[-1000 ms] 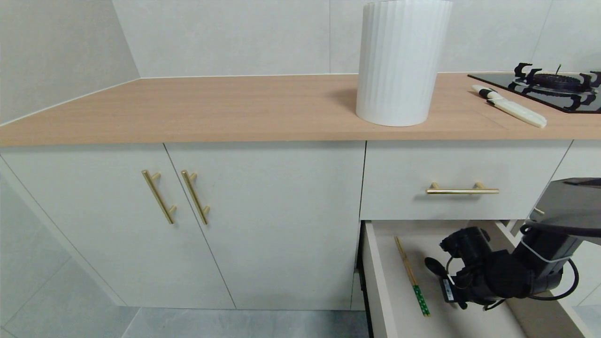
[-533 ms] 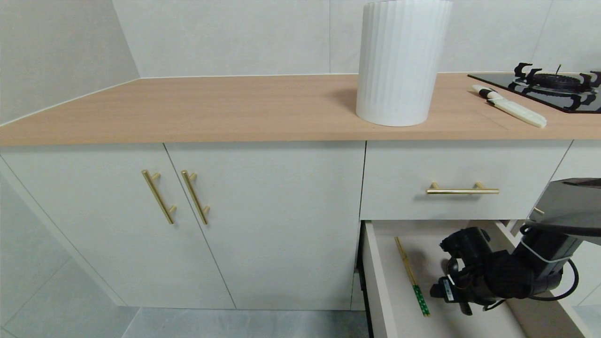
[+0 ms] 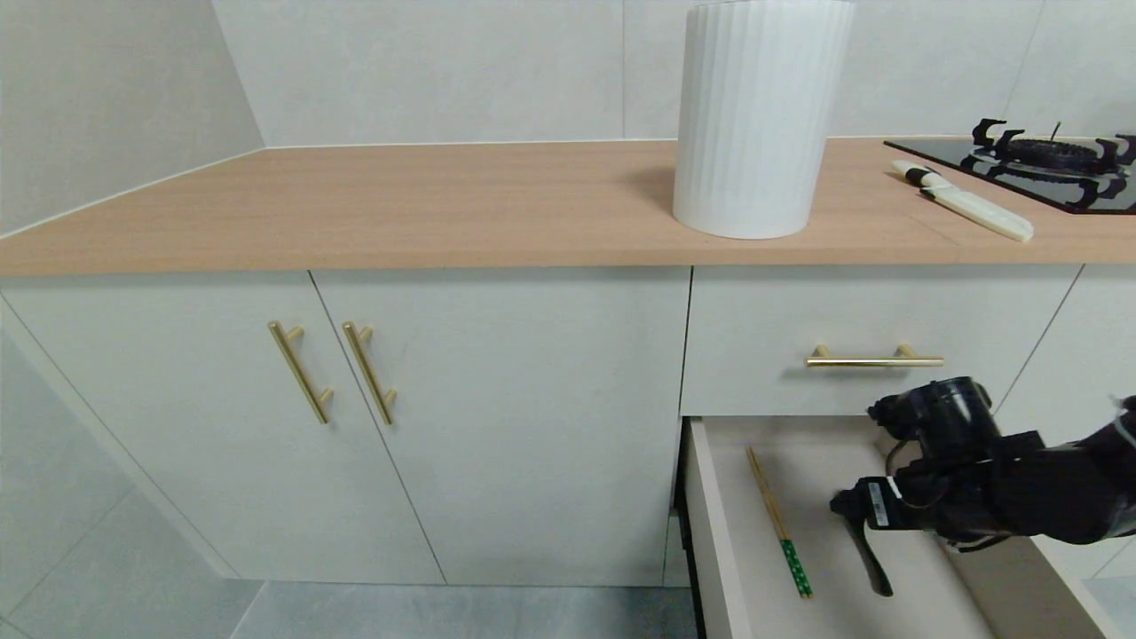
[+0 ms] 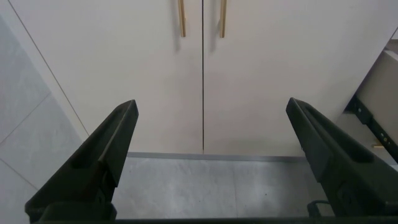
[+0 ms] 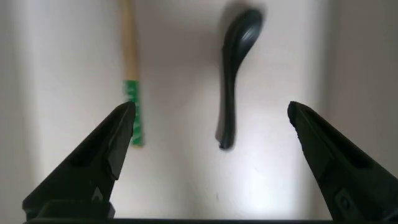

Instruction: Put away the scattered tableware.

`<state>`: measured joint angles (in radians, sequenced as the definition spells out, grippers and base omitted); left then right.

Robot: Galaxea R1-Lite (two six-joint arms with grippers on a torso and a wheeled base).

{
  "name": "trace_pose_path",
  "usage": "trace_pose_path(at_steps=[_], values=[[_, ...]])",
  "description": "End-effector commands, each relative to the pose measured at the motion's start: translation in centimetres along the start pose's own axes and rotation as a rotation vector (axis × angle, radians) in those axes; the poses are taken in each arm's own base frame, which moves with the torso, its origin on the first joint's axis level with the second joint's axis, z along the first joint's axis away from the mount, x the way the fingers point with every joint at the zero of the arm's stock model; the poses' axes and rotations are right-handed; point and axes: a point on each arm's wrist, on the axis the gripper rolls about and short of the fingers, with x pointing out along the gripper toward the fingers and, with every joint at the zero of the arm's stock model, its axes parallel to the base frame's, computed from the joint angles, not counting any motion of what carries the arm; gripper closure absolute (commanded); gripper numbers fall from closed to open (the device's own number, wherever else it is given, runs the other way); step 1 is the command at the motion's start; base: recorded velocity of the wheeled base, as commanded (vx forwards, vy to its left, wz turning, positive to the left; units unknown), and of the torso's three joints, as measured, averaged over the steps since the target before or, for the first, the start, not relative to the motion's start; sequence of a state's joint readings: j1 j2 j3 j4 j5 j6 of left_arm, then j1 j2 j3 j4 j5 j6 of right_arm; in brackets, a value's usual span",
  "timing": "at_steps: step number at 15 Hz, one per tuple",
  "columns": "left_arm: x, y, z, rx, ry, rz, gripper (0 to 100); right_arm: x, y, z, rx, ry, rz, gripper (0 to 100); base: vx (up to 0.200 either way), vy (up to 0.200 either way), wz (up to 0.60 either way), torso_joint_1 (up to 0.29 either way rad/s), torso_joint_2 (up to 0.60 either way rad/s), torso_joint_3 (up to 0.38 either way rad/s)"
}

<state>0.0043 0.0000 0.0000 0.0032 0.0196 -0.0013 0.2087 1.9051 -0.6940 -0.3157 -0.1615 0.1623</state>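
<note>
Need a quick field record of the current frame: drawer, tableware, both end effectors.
drawer: open, under the closed top drawer
chopsticks: flat in drawer
spoon: black, flat in drawer beside chopsticks, apart from them, not held
knife: on countertop by stove
right end effector: open, above spoon
left end effector: open, empty, facing cabinet doors

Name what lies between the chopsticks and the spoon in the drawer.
Only bare drawer floor, between chopsticks and spoon, in the right wrist view.
</note>
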Motion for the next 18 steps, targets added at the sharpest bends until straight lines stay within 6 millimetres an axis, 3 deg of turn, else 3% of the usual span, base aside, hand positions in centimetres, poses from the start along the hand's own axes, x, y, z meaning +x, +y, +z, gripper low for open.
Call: trace_pose_path(at_steps=[1, 6, 12, 16, 18], values=[[0.0, 0.0, 0.0, 0.0, 0.0, 0.001, 0, -9.0, -1.0, 1.4, 0.017, -0.143, 0.076, 0, 0.0, 0.0, 0.0, 0.0, 0.0, 0.0], [0.0, 0.0, 0.0, 0.0, 0.0, 0.001, 0, -13.1, -1.4, -0.4, -0.018, -0.059, 0.155, 0, 0.0, 0.0, 0.0, 0.0, 0.0, 0.0], [0.0, 0.0, 0.0, 0.0, 0.0, 0.001, 0, -14.6, -0.9, -1.1, -0.056, -0.054, 0.188, 0, 0.0, 0.0, 0.0, 0.0, 0.0, 0.0], [0.0, 0.0, 0.0, -0.002, 0.0, 0.001, 0, -14.6, -0.7, -1.3, -0.066, -0.046, 0.194, 0, 0.0, 0.0, 0.0, 0.0, 0.0, 0.0], [0.0, 0.0, 0.0, -0.002, 0.0, 0.001, 0, -14.6, -0.5, -1.5, -0.075, -0.043, 0.197, 0, -0.2, 0.0, 0.0, 0.0, 0.01, 0.0]])
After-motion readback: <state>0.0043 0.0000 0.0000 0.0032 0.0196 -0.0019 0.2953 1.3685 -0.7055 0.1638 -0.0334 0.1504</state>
